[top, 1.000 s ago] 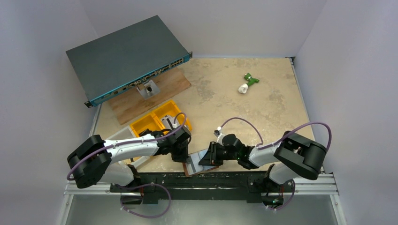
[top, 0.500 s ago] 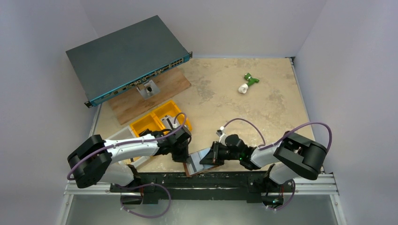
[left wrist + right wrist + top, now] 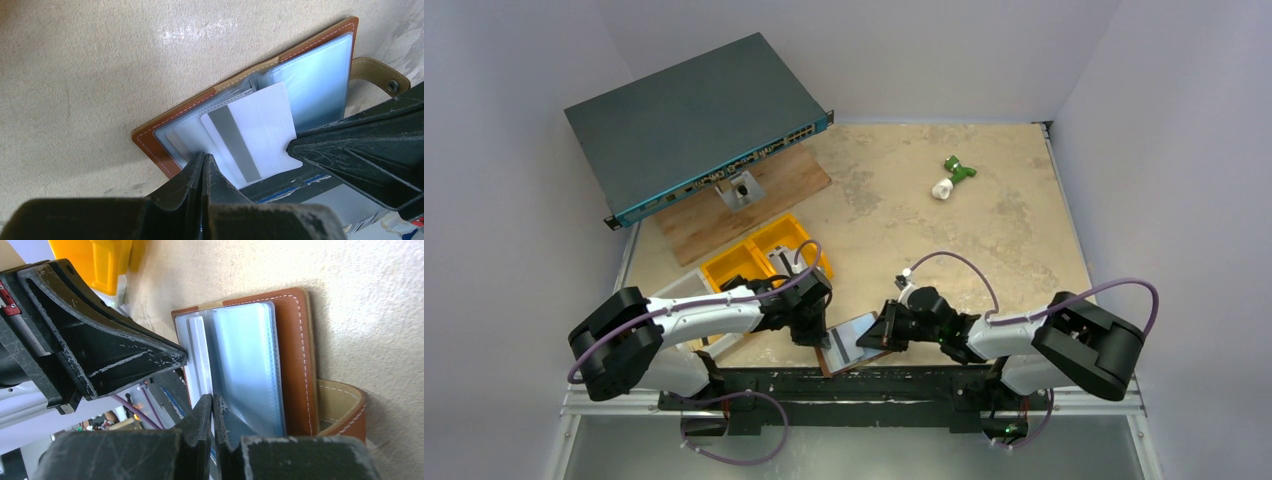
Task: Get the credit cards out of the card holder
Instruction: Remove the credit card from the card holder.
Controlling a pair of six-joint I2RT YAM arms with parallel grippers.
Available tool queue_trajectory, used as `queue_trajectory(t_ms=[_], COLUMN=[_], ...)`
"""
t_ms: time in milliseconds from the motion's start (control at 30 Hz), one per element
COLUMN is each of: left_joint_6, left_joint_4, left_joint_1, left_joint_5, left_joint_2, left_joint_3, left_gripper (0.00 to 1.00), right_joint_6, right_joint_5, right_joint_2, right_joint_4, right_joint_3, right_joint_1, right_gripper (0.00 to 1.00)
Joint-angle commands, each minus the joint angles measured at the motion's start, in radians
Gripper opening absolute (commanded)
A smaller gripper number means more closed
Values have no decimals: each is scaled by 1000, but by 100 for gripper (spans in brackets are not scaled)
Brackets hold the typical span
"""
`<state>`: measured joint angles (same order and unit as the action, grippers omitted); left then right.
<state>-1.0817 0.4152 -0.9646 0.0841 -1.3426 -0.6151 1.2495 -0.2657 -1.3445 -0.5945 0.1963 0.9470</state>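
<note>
- left end effector is fully closed, finger against finger. its tips sit on the left end of the card holder, at the clear plastic sleeves. i cannot tell if a sleeve is pinched between them.
- right end effector is closed too, and the thin edge of one credit card runs in between its tips, so it has hold of this card.
- writing: the credit card shows a plain pale face with one grey stripe close to one long edge. i cannot read any letters or numbers on it.
- direction: in the top view the card holder lies open and flat on the bench. its long axis goes diagonally from near-left to far-right. the credit card sticks partly out of a sleeve, toward the right end effector.
- place: the card holder is at the near edge of the bench, between the two end effectors and just in front of the arm bases.
- look: it is brown leather with pale stitching along the border, and the sleeves inside shine grey-blue. the tan snap tab curls out from the right end, with a small metal stud on it.
</note>
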Motion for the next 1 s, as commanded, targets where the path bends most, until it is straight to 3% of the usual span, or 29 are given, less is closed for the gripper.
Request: queue_trajectory(t_ms=[0, 100, 267, 433, 533, 700, 967], left_joint_6=[27, 32, 34, 35, 37, 39, 43], left_joint_4=[96, 94, 88, 86, 88, 95, 100], left_joint_1=[-3, -3, -3, -3, -3, -4, -3], left_joint_5=[-80, -78, -72, -69, -69, -75, -77], left_joint_2=[-40, -45, -50, -53, -53, -51, -45], left_joint_3=[29, 24, 18, 14, 14, 17, 20], left_gripper=[0, 0, 0, 0, 0, 0, 0], right_joint_6=[-8, -42, -62, -65, -60, -80, -74], right_joint_5=[41, 6, -33, -58, -63, 11, 123], right_joint_2=[17, -9, -74, -128, -122, -25, 137], right_joint_4=[12, 0, -37, -82, -74, 64, 231], right_joint_3=[-8, 16, 45, 60, 59, 59, 28], right_joint_1=[-7, -5, -6, -7, -7, -10, -28], right_gripper=[5, 25, 29, 22, 10, 0, 0])
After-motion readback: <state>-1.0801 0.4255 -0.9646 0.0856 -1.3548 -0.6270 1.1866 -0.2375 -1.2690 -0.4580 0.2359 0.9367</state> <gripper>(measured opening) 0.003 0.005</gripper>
